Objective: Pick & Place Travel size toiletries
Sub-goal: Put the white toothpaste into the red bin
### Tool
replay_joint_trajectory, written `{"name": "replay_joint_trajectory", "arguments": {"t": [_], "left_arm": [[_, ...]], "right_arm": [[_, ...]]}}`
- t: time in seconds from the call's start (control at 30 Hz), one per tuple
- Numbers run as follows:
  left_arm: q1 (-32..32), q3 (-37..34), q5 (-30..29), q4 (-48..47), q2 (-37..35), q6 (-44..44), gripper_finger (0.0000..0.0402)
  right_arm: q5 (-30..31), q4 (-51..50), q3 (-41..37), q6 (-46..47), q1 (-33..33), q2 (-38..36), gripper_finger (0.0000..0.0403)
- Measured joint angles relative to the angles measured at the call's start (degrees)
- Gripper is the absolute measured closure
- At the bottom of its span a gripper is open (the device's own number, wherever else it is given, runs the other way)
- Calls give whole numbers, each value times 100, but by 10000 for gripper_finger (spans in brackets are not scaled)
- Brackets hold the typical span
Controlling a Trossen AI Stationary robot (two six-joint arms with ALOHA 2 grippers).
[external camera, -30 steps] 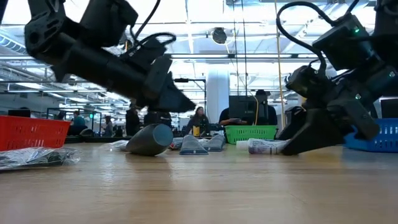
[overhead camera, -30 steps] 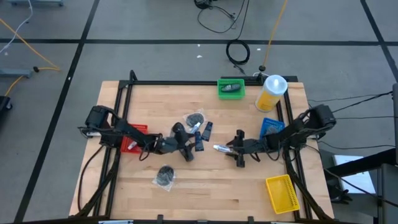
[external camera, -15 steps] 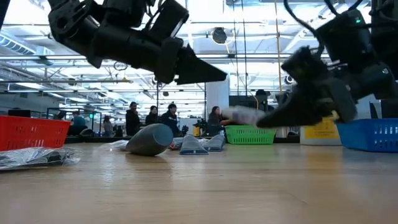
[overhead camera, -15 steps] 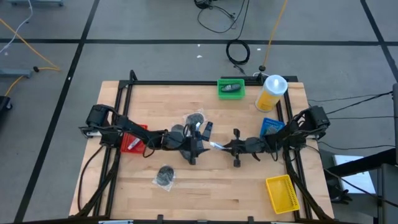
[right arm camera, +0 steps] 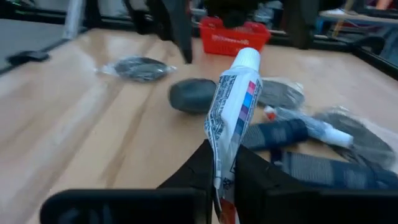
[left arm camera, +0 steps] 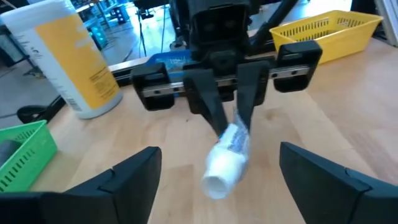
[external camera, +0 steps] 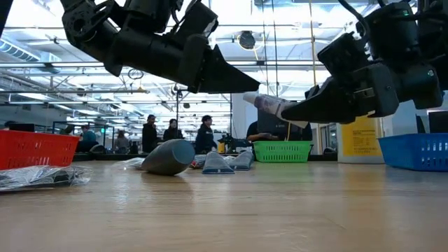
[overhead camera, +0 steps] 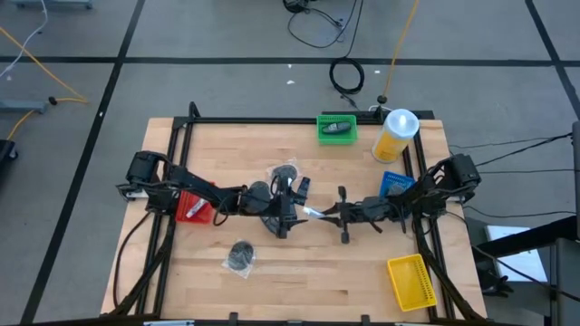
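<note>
A white tube of toothpaste (right arm camera: 233, 99) hangs in the air over the middle of the table, with my right gripper (right arm camera: 224, 168) shut on it. Its cap end (left arm camera: 217, 177) points toward my left gripper (left arm camera: 219, 149). That gripper is open, with one finger on either side of the cap end and clear of it. More travel size toiletries lie in a heap (overhead camera: 288, 177) just beyond: dark tubes and dark round packets in clear wrap. One round packet (overhead camera: 241, 256) lies alone near the front left. My right gripper pinches the tube's flat crimped end (right arm camera: 219, 180) between its two fingers. The fingers reach in about level from the table's right side and lie along the tube. The tube is lifted clear and sticks out past the fingertips toward the left, its cap end slightly higher.
A red basket (overhead camera: 192, 204) sits at the left, a green one (overhead camera: 337, 129) at the far edge, a blue one (overhead camera: 394, 186) at the right and a yellow one (overhead camera: 410, 281) at the front right. A tall yellow bottle (overhead camera: 396, 136) stands far right. People show in the room beyond.
My right gripper has taken hold of the tube, which lay on the table. It has lifted it clear and tipped up from a downward slant to about level. My left gripper has risen from a dark grey item on the table and gone right, toward the tube.
</note>
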Motion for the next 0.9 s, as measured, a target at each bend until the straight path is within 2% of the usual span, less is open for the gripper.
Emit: {"name": "replay_joint_trajectory", "arguments": {"t": [0.27, 0.4, 0.9], "left_arm": [[-8, 0, 8, 162, 0, 0, 137], [-11, 0, 392, 322, 0, 19, 151], [-26, 0, 545, 376, 0, 19, 161]], "right_arm": [[-51, 278, 16, -40, 0, 0, 372], [-190, 282, 148, -42, 0, 0, 372], [-169, 284, 315, -103, -2, 0, 364]]}}
